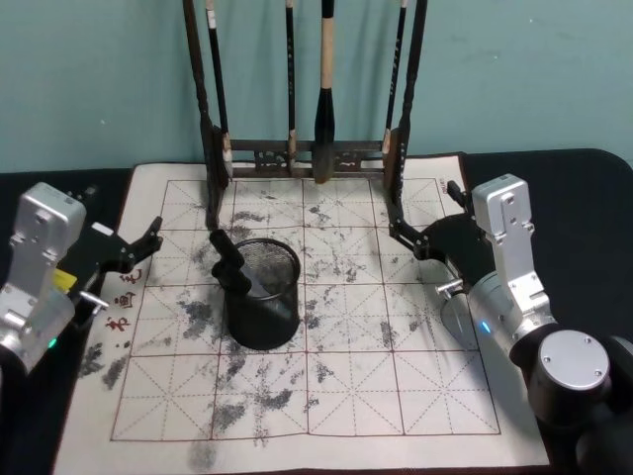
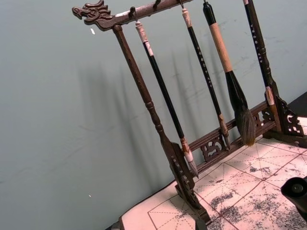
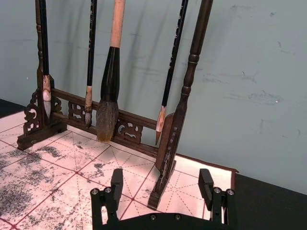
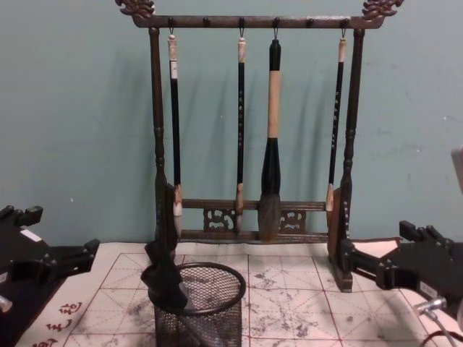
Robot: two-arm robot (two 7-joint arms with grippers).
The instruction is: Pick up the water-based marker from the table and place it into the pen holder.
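Note:
The black wire-mesh pen holder (image 1: 265,297) stands on the gridded mat of the table (image 1: 396,396), left of its middle. A black water-based marker (image 1: 229,261) stands tilted inside it and leans on the rim's left side, with its upper part sticking out (image 4: 165,273) of the pen holder (image 4: 210,318). My left gripper (image 1: 144,251) hovers open and empty at the mat's left edge, left of the holder (image 4: 61,235). Over the mat's right side, near the rack's right post, my right gripper (image 1: 425,214) is open with nothing between its fingers (image 3: 115,184).
A tall dark wooden brush rack (image 1: 297,148) with several hanging brushes stands along the mat's far edge (image 4: 253,217), close behind the holder. The rack's right foot (image 3: 160,187) is just ahead of my right gripper. Dark tabletop (image 1: 584,198) borders the mat.

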